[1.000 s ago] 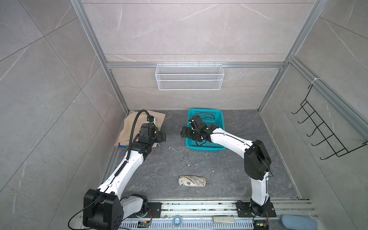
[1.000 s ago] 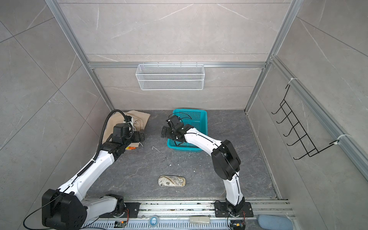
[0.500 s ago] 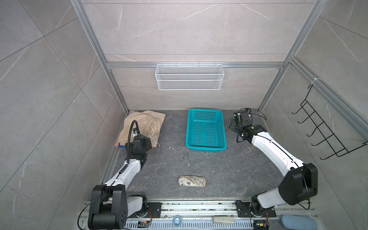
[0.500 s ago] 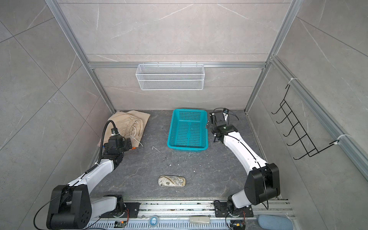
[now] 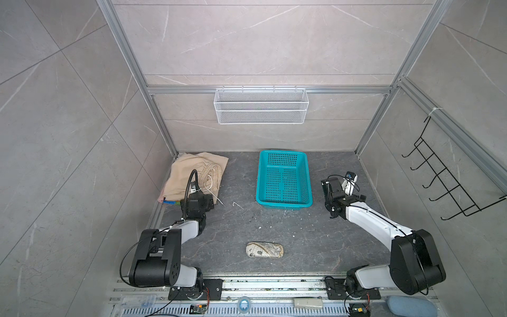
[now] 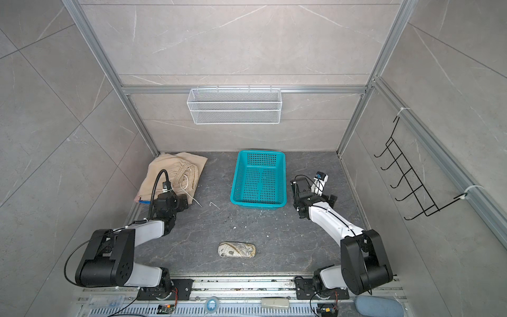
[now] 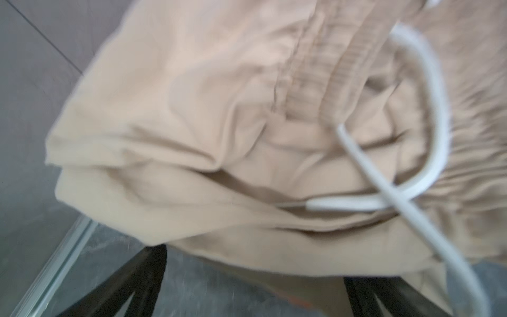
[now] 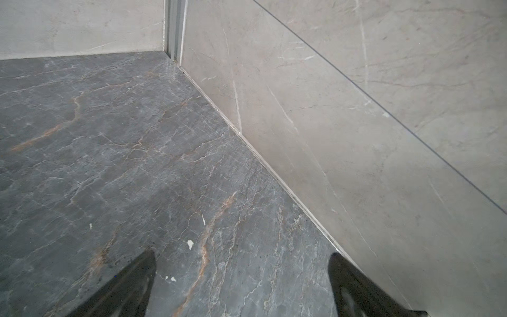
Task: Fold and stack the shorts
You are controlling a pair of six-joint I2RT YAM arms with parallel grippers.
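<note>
Beige shorts [image 5: 189,170] [image 6: 164,170] with a gathered waist and a white drawstring [image 7: 428,109] lie folded on top of a pile in the back left corner. A thin blue and green cloth edge [image 5: 168,201] shows under the pile's front. My left gripper [image 5: 195,195] [image 7: 255,271] stands open at that front edge, low over the floor, with the cloth's hem just beyond its fingertips and nothing held. My right gripper [image 5: 330,182] [image 6: 300,182] [image 8: 241,258] is open over bare floor to the right of the basket, near the right wall.
A teal perforated basket [image 5: 284,178] stands empty at the back middle. A patterned pouch [image 5: 264,249] lies near the front. A white wire shelf [image 5: 260,105] hangs on the back wall and a black hook rack [image 5: 439,178] on the right wall.
The left arm has drawn back from over the pile to its front edge. The right gripper has swung from the basket's left side to its right side.
</note>
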